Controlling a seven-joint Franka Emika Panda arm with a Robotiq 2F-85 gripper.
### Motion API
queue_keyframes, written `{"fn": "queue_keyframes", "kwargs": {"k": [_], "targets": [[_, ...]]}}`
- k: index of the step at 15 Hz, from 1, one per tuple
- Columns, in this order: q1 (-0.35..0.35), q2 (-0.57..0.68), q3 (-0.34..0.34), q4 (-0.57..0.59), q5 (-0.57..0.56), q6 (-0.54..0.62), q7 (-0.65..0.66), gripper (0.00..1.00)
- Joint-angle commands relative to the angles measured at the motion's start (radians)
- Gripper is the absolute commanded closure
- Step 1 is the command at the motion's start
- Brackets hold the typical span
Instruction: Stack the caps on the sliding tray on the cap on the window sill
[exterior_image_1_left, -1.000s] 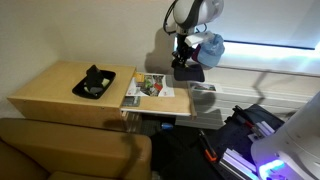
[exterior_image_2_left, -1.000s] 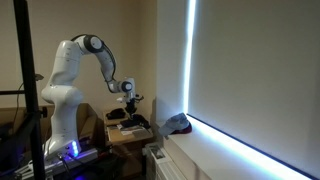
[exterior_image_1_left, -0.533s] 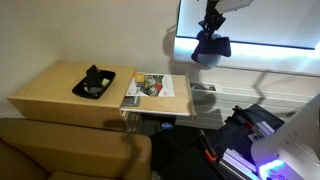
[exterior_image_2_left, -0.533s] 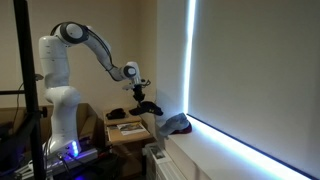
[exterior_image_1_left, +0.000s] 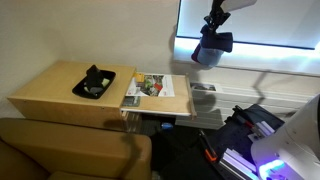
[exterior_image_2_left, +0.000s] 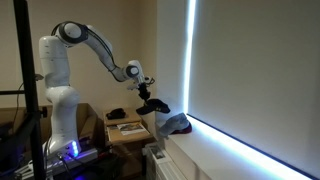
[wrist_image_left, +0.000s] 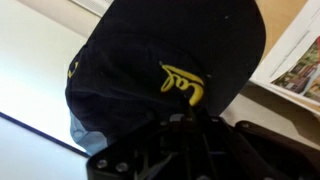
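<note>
Beside your desk, the sliding tray carries a printed sheet and a small grey item, no caps. Your claw is clenched on the black cap, held high, I judge, to clear the light blue cap lying on the window sill. The maroon cap is beneath the light blue one.

In an exterior view, gripper is clamped on black cap, held in the air before bright window. Sliding tray, lower down, carries a magazine. Small black tray sits on wooden table.
</note>
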Motion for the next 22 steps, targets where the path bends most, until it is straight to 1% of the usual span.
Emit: {"fn": "queue_keyframes", "kwargs": {"k": [1, 2, 4, 5, 6, 7, 9, 10, 12, 16, 18, 20, 21, 22], "targets": [[-0.089, 0.179, -0.025, 0.128, -0.198, 0.222, 0.106, 0.99], [-0.101, 0.236, -0.047, 0.185, -0.265, 0.258, 0.152, 0.99], [-0.100, 0.346, -0.096, 0.292, -0.367, 0.306, 0.236, 0.99], [-0.092, 0.394, -0.115, 0.342, -0.385, 0.301, 0.257, 0.99], [-0.090, 0.434, -0.116, 0.369, -0.369, 0.296, 0.254, 0.99], [-0.066, 0.466, -0.137, 0.399, -0.323, 0.282, 0.219, 0.99], [-0.080, 0.513, -0.103, 0.417, -0.222, 0.287, 0.145, 0.99], [-0.078, 0.538, -0.100, 0.438, -0.180, 0.280, 0.122, 0.99], [-0.086, 0.576, -0.077, 0.459, -0.058, 0.261, 0.048, 0.99], [-0.113, 0.607, -0.031, 0.482, 0.132, 0.182, -0.071, 0.99], [-0.119, 0.618, -0.021, 0.497, 0.196, 0.131, -0.102, 0.99], [-0.112, 0.630, -0.032, 0.514, 0.232, 0.082, -0.092, 0.99], [-0.109, 0.636, -0.038, 0.525, 0.247, 0.060, -0.077, 0.70], [-0.101, 0.639, -0.049, 0.533, 0.254, 0.049, -0.054, 0.69]]}}
